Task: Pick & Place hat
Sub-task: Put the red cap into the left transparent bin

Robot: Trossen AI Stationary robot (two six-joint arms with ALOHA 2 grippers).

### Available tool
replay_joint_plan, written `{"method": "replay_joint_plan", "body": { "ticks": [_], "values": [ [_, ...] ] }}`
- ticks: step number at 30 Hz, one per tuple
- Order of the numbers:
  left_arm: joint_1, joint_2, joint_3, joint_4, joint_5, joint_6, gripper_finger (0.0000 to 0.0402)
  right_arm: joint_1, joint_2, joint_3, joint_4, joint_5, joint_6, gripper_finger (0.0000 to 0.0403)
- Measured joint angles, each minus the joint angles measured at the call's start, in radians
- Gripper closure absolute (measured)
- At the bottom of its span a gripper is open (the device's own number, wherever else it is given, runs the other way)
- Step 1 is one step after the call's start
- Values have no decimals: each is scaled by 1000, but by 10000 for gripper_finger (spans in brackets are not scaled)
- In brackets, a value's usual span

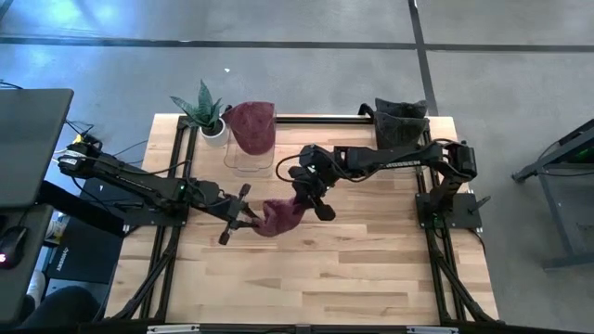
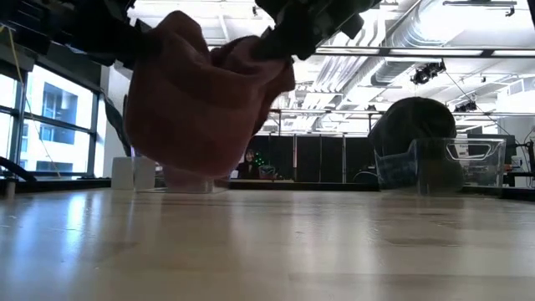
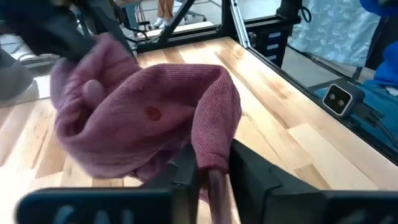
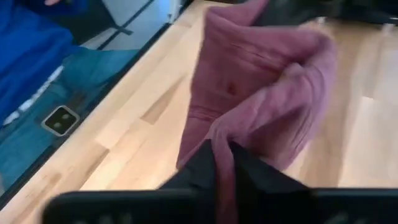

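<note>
A maroon knit hat (image 1: 278,219) hangs between my two grippers over the middle of the table. In the low view the hat (image 2: 201,100) hangs above the tabletop, its lowest part just over the wood. My left gripper (image 1: 249,213) is at its left side, shut on it. My right gripper (image 1: 302,197) is at its far right side and is also shut on it. The left wrist view shows the hat (image 3: 137,118) bunched and folded. The right wrist view shows the same hat (image 4: 249,81). My left gripper (image 3: 208,183) pinches a folded edge of the hat (image 3: 214,146) between its two fingers, coming level from the table's left. The cloth bulges out beyond the fingers, off the table. My right gripper (image 4: 222,168) pinches the hat's edge (image 4: 227,134) between its fingers, slanting down from the right and far side. The hat hangs slack below it.
At the far edge, a second maroon hat (image 1: 251,128) sits on a clear container (image 1: 249,160). A potted plant (image 1: 206,113) stands to its left. A dark hat (image 1: 401,119) rests on another container at the far right. Bare wood (image 1: 306,278) lies toward the near edge.
</note>
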State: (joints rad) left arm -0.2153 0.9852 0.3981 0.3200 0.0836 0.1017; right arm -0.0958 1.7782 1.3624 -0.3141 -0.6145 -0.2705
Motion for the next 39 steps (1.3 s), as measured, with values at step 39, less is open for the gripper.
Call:
{"method": "replay_joint_plan", "body": {
  "ticks": [39],
  "values": [
    [0, 191, -171, 508, 38, -263, 163, 138, -295, -410, 905, 359, -100, 397]
  ]
}}
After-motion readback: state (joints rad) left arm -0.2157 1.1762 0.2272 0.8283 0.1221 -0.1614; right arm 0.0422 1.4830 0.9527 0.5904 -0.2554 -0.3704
